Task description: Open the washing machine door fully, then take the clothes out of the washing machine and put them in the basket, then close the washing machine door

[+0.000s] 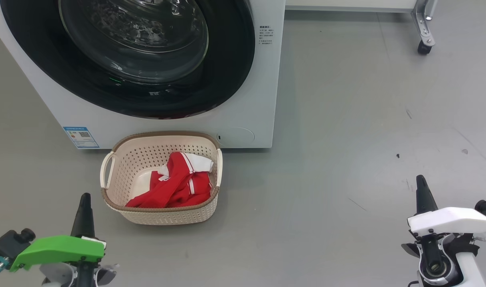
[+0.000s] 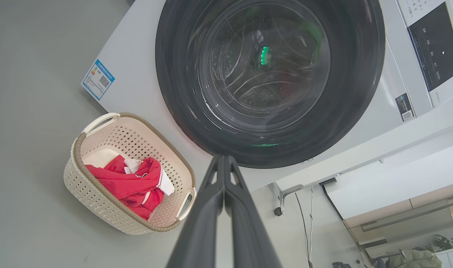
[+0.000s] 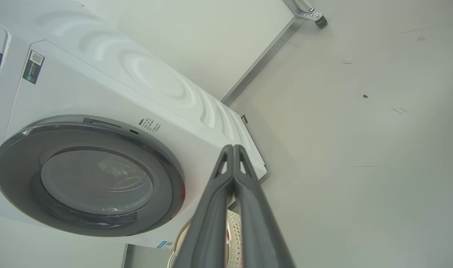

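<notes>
- Standing on the grey floor [image 1: 346,179], the washing machine [image 1: 263,99] runs past the top edge of the head view, so its upper part is cut off there.
- The washing machine door [image 1: 235,59] lies shut, flush with the white front. Through its glass the steel drum is dim and broken up by reflections.
- The basket [image 1: 159,134] sits on the floor just in front of the machine's base, below the door. A blue label [image 1: 80,136] is on the machine to its left and a round cover [image 1: 235,136] is by its right corner.
- The clothes [image 1: 179,183] lie crumpled inside the basket, red with white trim, and no lettering can be made out on them.
- The left jaws are pressed together and hold nothing. Their fingers [image 1: 84,215] are near the basket's left end, apart from the clothes.
- The right jaws are also pressed together and empty, and their fingers [image 1: 423,195] are well off to the basket's right. In the right wrist view those fingers hide most of the basket.
</notes>
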Robot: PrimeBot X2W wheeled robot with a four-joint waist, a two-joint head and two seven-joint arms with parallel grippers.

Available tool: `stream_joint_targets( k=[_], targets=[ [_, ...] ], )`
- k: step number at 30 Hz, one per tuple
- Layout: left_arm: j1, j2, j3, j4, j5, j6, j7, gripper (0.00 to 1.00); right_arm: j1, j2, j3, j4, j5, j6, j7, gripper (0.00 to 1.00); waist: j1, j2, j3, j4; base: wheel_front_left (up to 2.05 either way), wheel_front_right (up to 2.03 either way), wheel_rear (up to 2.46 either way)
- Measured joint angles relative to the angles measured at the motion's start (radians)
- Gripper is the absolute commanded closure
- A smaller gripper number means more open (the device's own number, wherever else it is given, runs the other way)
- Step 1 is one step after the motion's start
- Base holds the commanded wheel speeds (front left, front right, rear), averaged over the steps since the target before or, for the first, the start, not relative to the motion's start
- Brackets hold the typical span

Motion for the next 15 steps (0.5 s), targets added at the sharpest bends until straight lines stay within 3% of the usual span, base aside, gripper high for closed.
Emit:
stream_joint_targets(
  k=[15],
  targets=[
    [0.004, 0.0, 0.015, -0.01, -0.157, 0.0, 0.052, 1.0, 0.0, 0.002, -0.034, 0.001, 0.183, 0.014, 0.051, 1.0, 0.0, 0.0, -0.016, 0.002, 0.0, 0.0, 0.0]
  ],
)
